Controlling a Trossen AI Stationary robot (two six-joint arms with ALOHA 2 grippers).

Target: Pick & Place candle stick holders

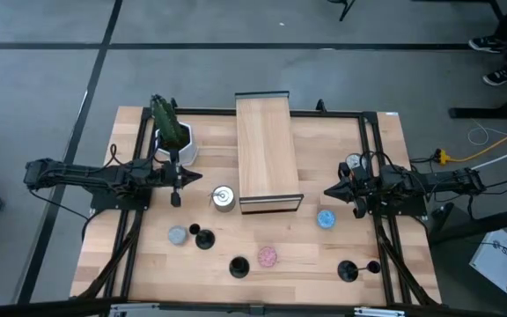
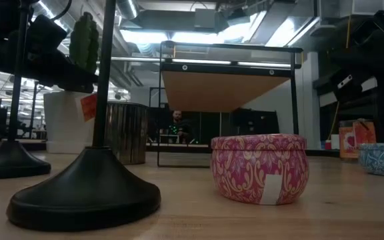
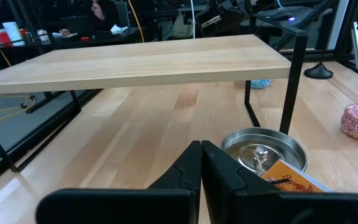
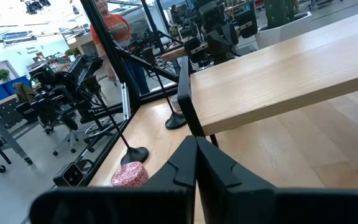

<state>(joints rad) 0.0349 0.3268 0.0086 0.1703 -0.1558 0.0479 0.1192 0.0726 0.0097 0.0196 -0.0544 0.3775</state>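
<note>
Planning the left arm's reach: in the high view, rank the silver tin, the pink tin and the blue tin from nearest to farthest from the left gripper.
From the left gripper:
1. Silver tin, just beside it, by the shelf's front corner.
2. Pink tin, toward the table's front edge.
3. Blue tin, on the right arm's side.

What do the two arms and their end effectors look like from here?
Both arms are matte black, jointed, with dark cabling along the links. The left end effector and right end effector each end in two dark, angular, tapered fingers. No markings visible.
</note>
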